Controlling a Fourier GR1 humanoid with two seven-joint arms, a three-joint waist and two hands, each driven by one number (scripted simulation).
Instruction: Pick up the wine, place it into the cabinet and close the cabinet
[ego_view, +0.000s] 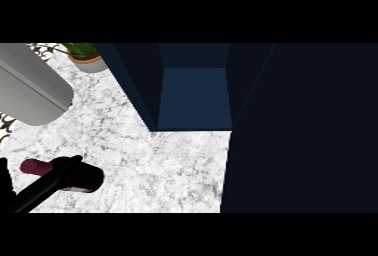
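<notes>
Dark-red wine bottle (70, 176) standing lower-left

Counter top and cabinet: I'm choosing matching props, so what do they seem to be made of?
The counter top looks like polished marble or a marble-look stone: white with fine grey veining. The cabinet looks like painted wood or laminate in matte dark navy, flat and uniform with no grain showing; which one cannot be told.
</notes>
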